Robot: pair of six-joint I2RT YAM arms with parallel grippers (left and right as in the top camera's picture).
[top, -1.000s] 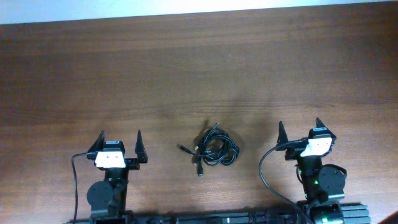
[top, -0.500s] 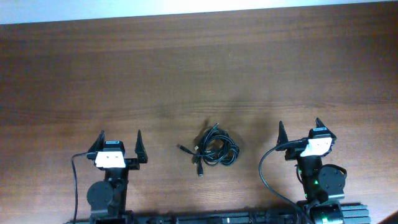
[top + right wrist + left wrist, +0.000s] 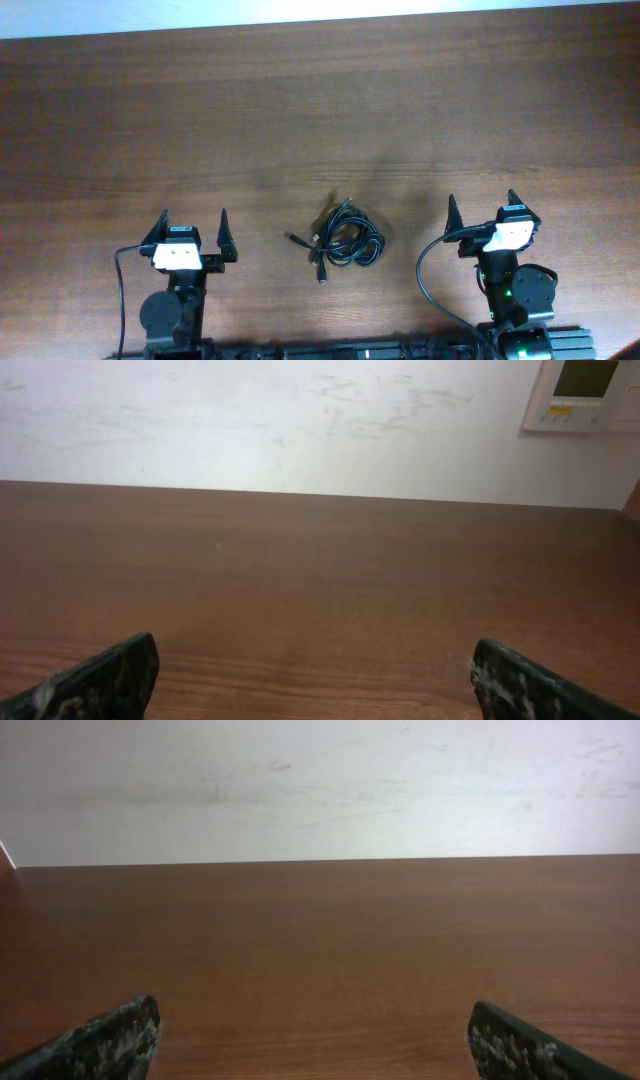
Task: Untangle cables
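- The left gripper is sitting at the near edge of the table. Its jaws are standing wide apart and gripping nothing. Its wrist view is showing only bare wood between the fingers.
- The cables are lying in one small tangled bundle. The bundle is sitting to the right of the left gripper and to the left of the right gripper, roughly midway between them. It is about level with their fingers, well apart from both and touching neither.
- The bundle is showing overlapping loops on the side nearer the right gripper. Loose plug ends are sticking out on the side nearer the left gripper.
- Handling, as a judgement: the cords are looking thin, light and limp. They are likely to slide on the smooth wood, and the whole knot is likely to drag when one strand is pulled. One pincer should pin the looped mass while the other takes a stiff plug end, which offers the firmest hold.
- The right gripper is also standing wide open and empty. Bare wood is showing between its fingers.
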